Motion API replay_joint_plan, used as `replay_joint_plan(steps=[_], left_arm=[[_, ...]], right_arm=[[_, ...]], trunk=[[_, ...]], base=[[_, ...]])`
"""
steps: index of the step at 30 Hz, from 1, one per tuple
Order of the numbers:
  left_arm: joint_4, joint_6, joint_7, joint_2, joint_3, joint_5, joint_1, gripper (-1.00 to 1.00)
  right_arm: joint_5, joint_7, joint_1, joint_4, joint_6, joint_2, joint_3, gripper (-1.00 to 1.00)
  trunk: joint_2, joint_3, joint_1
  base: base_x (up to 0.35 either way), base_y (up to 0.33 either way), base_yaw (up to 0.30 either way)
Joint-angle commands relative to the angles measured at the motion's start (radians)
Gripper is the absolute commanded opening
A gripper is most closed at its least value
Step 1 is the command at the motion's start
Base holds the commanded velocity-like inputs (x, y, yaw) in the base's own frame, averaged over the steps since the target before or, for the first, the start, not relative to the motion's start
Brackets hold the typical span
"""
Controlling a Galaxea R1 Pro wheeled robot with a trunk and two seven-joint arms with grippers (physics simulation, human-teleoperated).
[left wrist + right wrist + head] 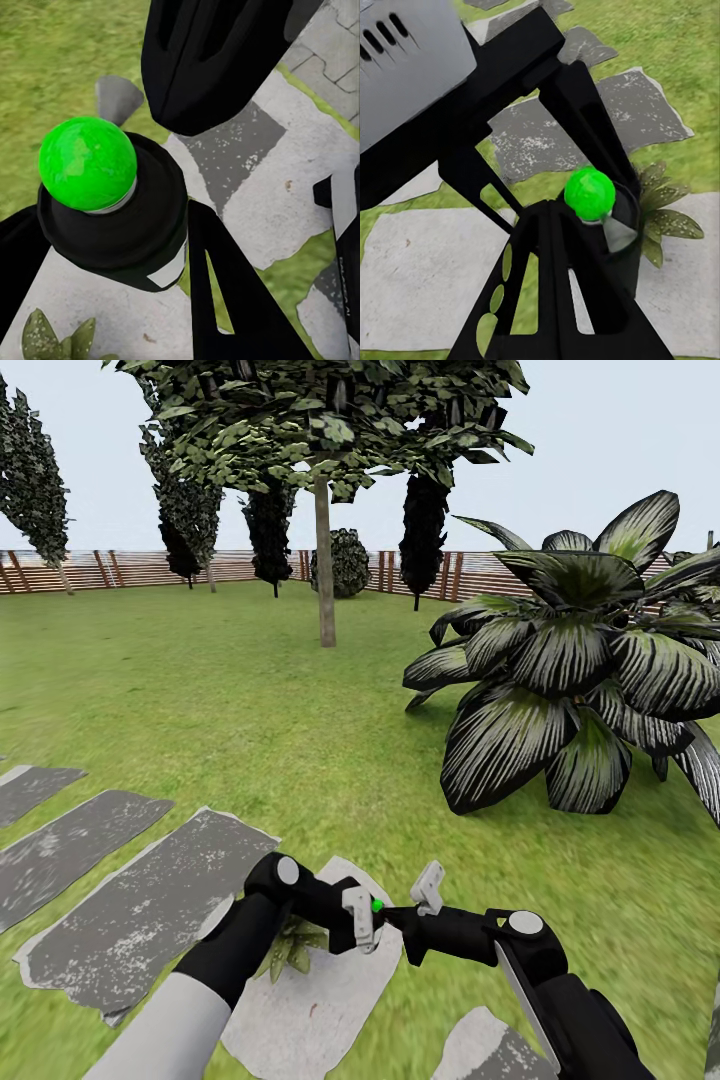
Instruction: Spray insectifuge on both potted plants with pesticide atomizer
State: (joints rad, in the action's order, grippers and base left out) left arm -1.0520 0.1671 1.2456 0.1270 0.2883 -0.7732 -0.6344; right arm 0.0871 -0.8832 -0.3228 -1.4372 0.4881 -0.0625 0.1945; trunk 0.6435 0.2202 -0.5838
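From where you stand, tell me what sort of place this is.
An outdoor garden, by the look of it: a green lawn crossed by grey and white stepping stones, trees and a big striped-leaf palm growing from the grass, and a brown slatted wooden fence along the far edge under open sky.

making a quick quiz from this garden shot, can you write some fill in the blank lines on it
1. The big striped-leaf palm grows on the ____.
2. The small potted plant sits on a pale stepping ____.
3. The ball between the two claws is ____ in colour.
4. Behind the trees runs a wooden ____.

Missing words: lawn; stone; green; fence
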Motion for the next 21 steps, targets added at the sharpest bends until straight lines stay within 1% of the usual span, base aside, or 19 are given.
replay_joint_plan(steps=[1, 5, 8, 21], left_arm=[[-0.006, 0.009, 0.004, 0.0, 0.0, -0.003, 0.0, -1.0], [-0.051, 0.009, 0.013, 0.0, 0.0, -0.003, 0.003, -1.0], [-0.079, 0.009, 0.065, -0.001, -0.001, -0.003, 0.011, -1.0], [-0.085, 0.008, 0.068, -0.001, -0.001, -0.004, 0.019, -1.0]], right_arm=[[0.008, -0.005, -0.001, -0.002, 0.003, 0.0, 0.0, -1.0], [0.008, -0.005, -0.001, -0.002, 0.003, 0.0, 0.0, -1.0], [0.008, -0.005, -0.001, -0.002, 0.003, -0.002, 0.0, -1.0], [0.008, -0.006, -0.001, -0.002, 0.003, -0.002, 0.0, -1.0]], trunk=[[0.001, 0.002, 0.0], [0.001, 0.002, 0.0], [0.001, 0.002, 0.0], [0.001, 0.002, 0.0]], base=[[0.0, 0.0, 0.0], [0.0, 0.0, 0.0], [0.0, 0.0, 0.0], [0.0, 0.0, 0.0]])
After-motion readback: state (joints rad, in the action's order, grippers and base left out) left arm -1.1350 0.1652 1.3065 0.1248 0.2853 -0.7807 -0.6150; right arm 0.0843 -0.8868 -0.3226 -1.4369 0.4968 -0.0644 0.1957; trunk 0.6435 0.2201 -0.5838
